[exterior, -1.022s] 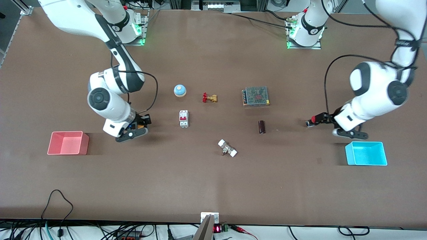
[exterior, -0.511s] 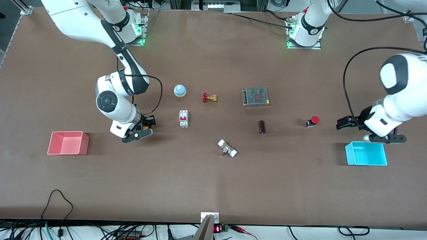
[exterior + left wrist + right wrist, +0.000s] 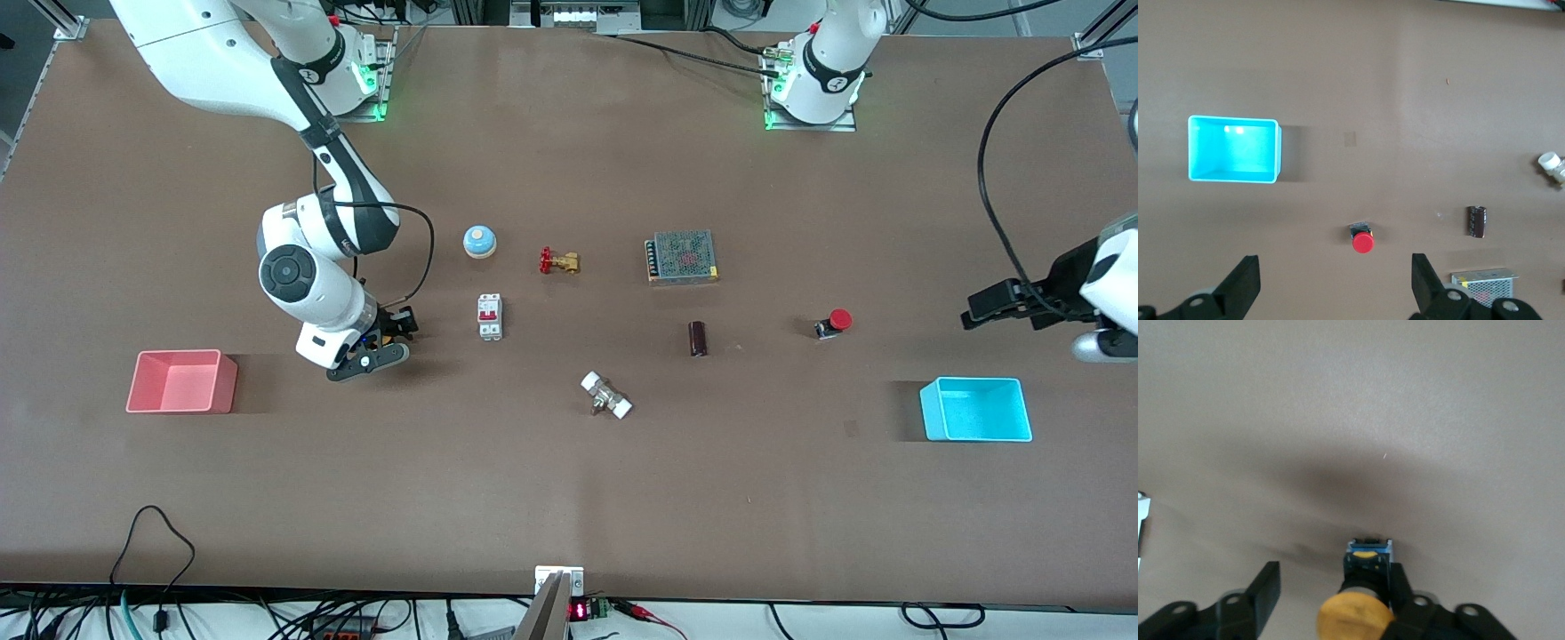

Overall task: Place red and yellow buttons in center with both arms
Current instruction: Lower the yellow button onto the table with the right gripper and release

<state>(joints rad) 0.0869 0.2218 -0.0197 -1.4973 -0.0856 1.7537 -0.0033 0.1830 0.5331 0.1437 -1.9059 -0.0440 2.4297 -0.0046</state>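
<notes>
The right tool (image 3: pixel 384 331), spread beside the yellow button (image 3: pixel 1363 595), could topple it when retreating; the left tool (image 3: pixel 1331 288) hangs spread above the red button (image 3: pixel 834 323).

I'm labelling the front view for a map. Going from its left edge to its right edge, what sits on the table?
Pink bin → blue bell → brass valve → white fitting → dark cylinder → red button → blue bin.

Red-capped button (image 3: pixel 833 323), yellow-capped button (image 3: pixel 1362 595), cyan bin (image 3: pixel 975 409), pink bin (image 3: pixel 180 381).
</notes>
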